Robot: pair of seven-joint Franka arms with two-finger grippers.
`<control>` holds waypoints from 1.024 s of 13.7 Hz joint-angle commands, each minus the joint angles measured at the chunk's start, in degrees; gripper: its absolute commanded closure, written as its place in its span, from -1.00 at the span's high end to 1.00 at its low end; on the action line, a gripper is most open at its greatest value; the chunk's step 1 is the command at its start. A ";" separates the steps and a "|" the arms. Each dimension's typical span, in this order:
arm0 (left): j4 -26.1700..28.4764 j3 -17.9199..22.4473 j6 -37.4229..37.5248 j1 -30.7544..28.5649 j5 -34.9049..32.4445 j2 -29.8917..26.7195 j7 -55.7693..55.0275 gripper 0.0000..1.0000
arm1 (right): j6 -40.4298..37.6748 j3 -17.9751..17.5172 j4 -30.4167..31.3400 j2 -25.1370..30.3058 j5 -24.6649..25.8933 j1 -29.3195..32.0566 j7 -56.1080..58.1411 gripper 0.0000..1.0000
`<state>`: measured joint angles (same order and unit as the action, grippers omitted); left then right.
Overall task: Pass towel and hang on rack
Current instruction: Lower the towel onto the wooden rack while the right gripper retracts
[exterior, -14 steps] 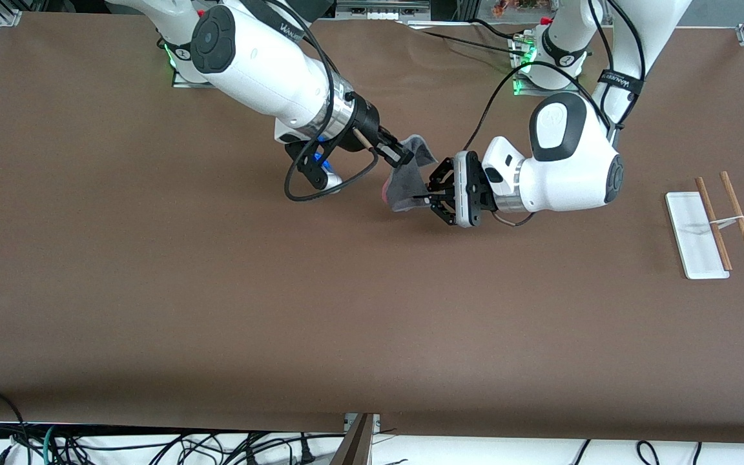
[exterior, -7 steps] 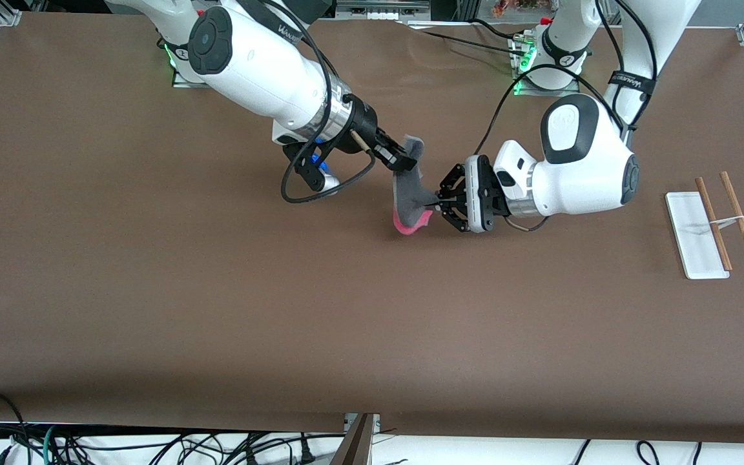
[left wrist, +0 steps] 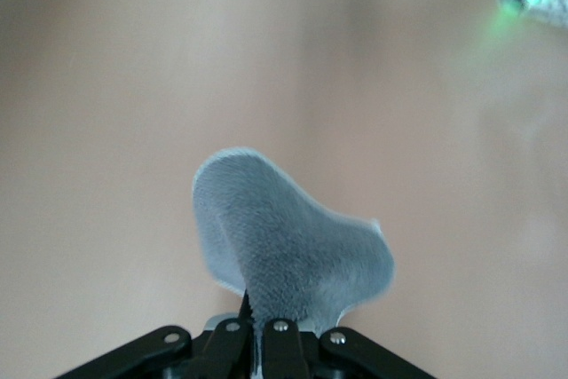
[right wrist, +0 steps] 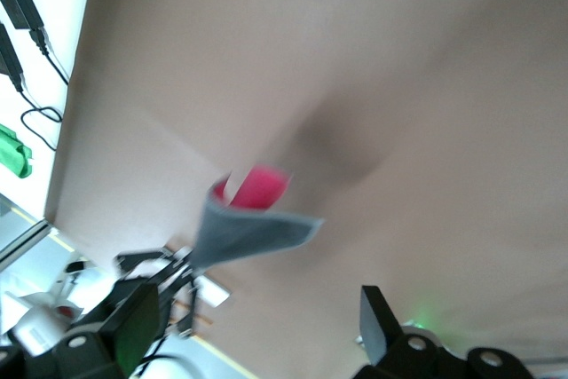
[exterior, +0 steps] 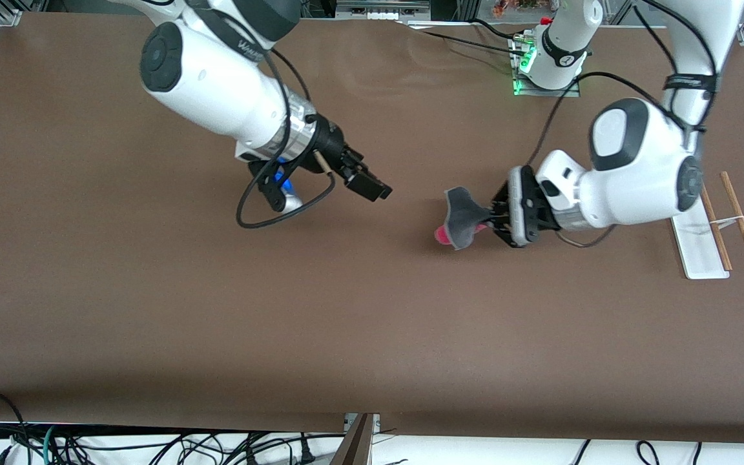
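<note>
The towel [exterior: 460, 217], dark grey with a red-pink part hanging low, is up in the air over the middle of the table. My left gripper [exterior: 492, 219] is shut on its edge. The left wrist view shows grey cloth [left wrist: 293, 250] pinched between the left gripper's [left wrist: 257, 330] jaws. My right gripper [exterior: 372, 186] is open and holds nothing, over the table toward the right arm's end, apart from the towel. The right wrist view shows the towel [right wrist: 250, 219] well away from the right gripper's [right wrist: 257, 326] spread fingers. The rack [exterior: 695, 239] stands at the left arm's end of the table, with its two wooden rods [exterior: 740, 219].
The brown table [exterior: 346, 323] is bare round both grippers. The left arm's base [exterior: 543, 84], with a green light, stands at the edge farthest from the front camera. Cables [exterior: 152, 445] lie below the table's front edge.
My right gripper has opened, let go of the towel and drawn back toward its own end. My left gripper, shut on the towel, has carried it toward the rack.
</note>
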<state>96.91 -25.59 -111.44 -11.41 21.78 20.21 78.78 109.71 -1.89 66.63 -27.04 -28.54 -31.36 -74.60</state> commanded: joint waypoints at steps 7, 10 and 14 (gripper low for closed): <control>-5.51 0.62 8.61 -22.93 -30.10 2.12 3.03 -1.00 | -13.20 9.10 14.02 12.17 13.39 1.12 36.24 1.00; -7.08 2.99 7.82 -27.78 -37.49 5.09 6.38 -1.00 | -12.94 12.78 23.44 18.68 19.83 1.12 48.62 1.00; -9.99 3.44 7.47 -34.28 -41.73 8.79 11.56 -1.00 | -13.11 19.19 28.99 24.31 25.19 1.12 63.68 1.00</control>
<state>89.84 -21.48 -104.49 -43.29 -18.02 26.63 87.45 95.75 15.21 90.14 -7.80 -5.78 -29.71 -16.67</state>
